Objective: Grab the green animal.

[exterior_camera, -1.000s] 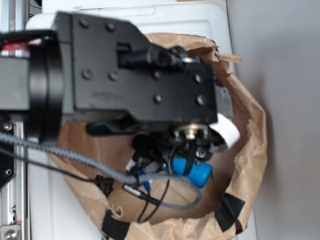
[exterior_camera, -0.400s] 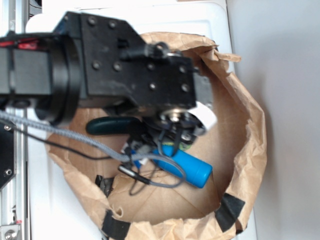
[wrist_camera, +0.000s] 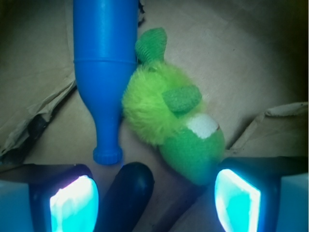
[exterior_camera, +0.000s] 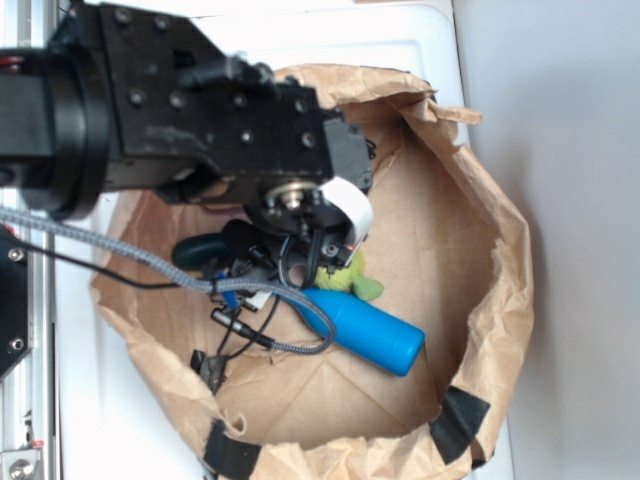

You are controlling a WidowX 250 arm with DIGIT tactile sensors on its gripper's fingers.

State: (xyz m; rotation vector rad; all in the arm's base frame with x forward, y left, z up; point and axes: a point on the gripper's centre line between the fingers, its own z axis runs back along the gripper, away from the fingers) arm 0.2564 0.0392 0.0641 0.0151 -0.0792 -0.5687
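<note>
Gripper (wrist_camera: 154, 198) spread wide at bottom of wrist frame, holding nothing; green animal (wrist_camera: 174, 121) lies mid-frame on the bag (exterior_camera: 500, 290) floor, touching the blue bottle (wrist_camera: 104, 63) at its left.

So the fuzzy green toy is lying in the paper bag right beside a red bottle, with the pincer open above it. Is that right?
Not quite: the bottle is blue, not red, as the wrist view shows. The rest holds: the green animal lies in the paper bag against that bottle, and the pincer is open above it.
</note>
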